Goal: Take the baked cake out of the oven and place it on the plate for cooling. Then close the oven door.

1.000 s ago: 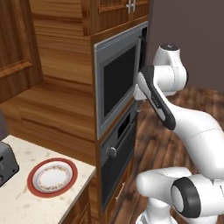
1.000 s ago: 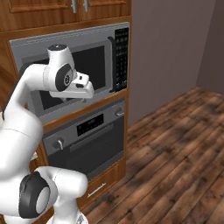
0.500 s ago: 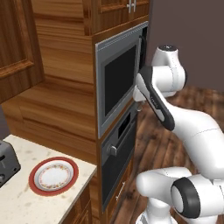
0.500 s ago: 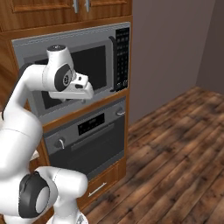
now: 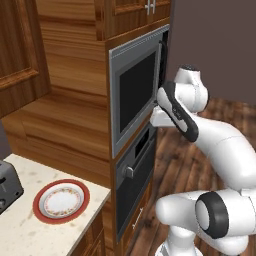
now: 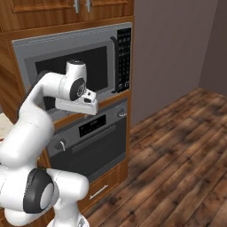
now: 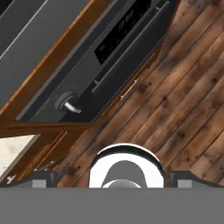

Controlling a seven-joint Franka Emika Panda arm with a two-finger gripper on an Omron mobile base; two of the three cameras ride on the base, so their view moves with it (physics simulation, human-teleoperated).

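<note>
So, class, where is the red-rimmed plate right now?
In the left base view the plate lies on the pale counter at lower left, just right of the toaster and left of the oven.

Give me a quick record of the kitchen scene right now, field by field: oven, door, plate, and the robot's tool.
oven: grey steel built-in oven under the grey microwave
oven door: dark grey drop-down door, shut, bar handle on top
plate: round red-rimmed plate on the pale counter, nothing on it
toaster: dark, at the counter's left edge
tool: open, empty, above the wooden floor
</note>
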